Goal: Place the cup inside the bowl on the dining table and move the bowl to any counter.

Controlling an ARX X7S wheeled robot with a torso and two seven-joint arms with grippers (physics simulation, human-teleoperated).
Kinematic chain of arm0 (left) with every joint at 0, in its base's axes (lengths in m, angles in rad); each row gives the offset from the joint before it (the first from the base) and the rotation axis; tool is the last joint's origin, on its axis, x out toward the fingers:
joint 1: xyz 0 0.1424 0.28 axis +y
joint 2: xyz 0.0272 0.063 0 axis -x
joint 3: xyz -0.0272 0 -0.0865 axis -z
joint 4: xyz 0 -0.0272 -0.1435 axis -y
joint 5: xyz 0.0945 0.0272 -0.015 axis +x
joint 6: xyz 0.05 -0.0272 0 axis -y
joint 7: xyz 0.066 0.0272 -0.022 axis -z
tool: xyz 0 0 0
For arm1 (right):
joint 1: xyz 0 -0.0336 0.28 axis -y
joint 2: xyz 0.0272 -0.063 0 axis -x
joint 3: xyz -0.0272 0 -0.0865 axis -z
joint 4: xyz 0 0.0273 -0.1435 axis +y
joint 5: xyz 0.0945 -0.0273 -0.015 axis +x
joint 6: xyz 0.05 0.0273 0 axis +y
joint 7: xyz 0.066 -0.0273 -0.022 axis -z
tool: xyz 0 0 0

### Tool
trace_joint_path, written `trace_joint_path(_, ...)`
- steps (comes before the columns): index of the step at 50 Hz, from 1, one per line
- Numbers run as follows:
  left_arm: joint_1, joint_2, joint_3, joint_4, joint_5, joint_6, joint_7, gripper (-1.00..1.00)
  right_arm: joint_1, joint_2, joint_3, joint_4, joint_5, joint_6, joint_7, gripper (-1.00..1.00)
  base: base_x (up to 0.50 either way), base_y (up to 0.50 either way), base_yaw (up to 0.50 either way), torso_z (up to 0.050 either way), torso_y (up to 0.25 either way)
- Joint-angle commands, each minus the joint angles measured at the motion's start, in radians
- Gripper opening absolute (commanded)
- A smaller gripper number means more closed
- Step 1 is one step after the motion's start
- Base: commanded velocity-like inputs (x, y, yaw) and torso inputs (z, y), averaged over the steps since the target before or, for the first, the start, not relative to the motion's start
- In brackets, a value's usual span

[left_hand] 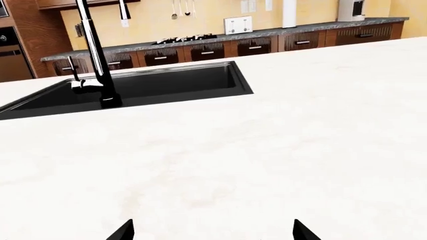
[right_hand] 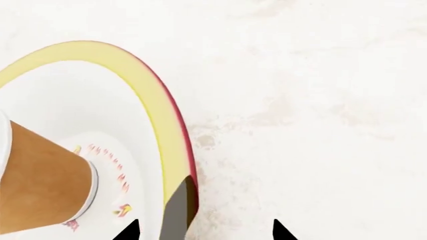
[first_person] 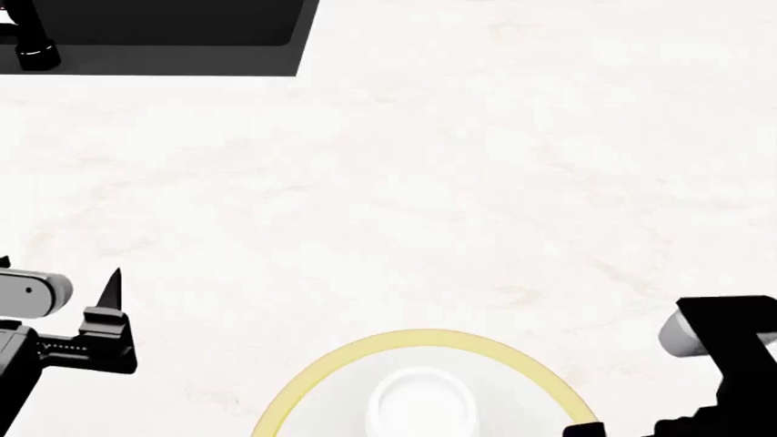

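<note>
the white marbled worktop (first_person: 486,182) spreads under both tools, with a black sink (left_hand: 147,87) and its tall faucet (left_hand: 93,55) set in ahead of the left tool (left_hand: 213,232), whose tips stand wide apart over bare surface. the bowl (right_hand: 157,115) sits on the worktop with its yellow rim between the tips of the right tool (right_hand: 203,231), which stand apart, not clamped. the cup (right_hand: 40,180) stands inside the bowl, beside the right tool.
</note>
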Motion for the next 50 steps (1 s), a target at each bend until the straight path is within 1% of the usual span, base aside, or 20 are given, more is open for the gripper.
trace_joint_path(1, 0.007, -0.004, -0.004, 0.0, -0.006, 0.003, 0.002, 1.0, -0.006, -0.04, -0.05, 0.019, -0.013, -0.004, -0.058, 1.0, 0.0, 0.0, 0.0, 0.0, 0.0)
trace_joint_path(10, 0.001, 0.002, 0.003, -0.008, -0.003, 0.004, 0.0, 1.0, -0.012, -0.033, -0.054, 0.018, -0.01, -0.012, -0.065, 1.0, 0.0, 0.0, 0.0, 0.0, 0.0)
trace_joint_path(11, 0.001, 0.002, 0.003, -0.009, -0.003, 0.004, 0.0, 1.0, -0.01, -0.032, -0.051, 0.02, -0.013, -0.019, -0.064, -1.0, 0.0, 0.0, 0.0, 0.0, 0.0)
trace_joint_path(29, 0.008, -0.005, 0.0, -0.013, -0.007, 0.013, 0.005, 1.0, -0.009, -0.018, -0.027, 0.018, 0.004, -0.056, -0.067, -1.0, 0.0, 0.0, 0.0, 0.0, 0.0)
trace_joint_path(36, 0.009, -0.007, 0.0, -0.014, -0.009, 0.015, 0.007, 1.0, -0.021, -0.021, 0.011, 0.036, 0.029, -0.1, -0.053, -1.0, 0.0, 0.0, 0.0, 0.0, 0.0)
trace_joint_path(46, -0.01, 0.005, 0.011, -0.028, -0.001, 0.011, -0.001, 1.0, -0.089, -0.014, 0.09, 0.078, 0.064, -0.2, -0.042, -1.0, 0.0, 0.0, 0.0, 0.0, 0.0)
trace_joint_path(47, -0.01, 0.001, 0.007, -0.021, -0.005, 0.006, -0.003, 1.0, -0.109, -0.016, 0.118, 0.09, 0.091, -0.223, -0.029, -1.0, 0.0, 0.0, 0.0, 0.0, 0.0)
trace_joint_path(50, -0.007, -0.005, 0.002, -0.012, -0.007, 0.003, -0.005, 1.0, -0.161, -0.004, 0.146, 0.094, 0.094, -0.264, -0.02, -1.0, 0.0, 0.0, 0.0, 0.0, 0.0)
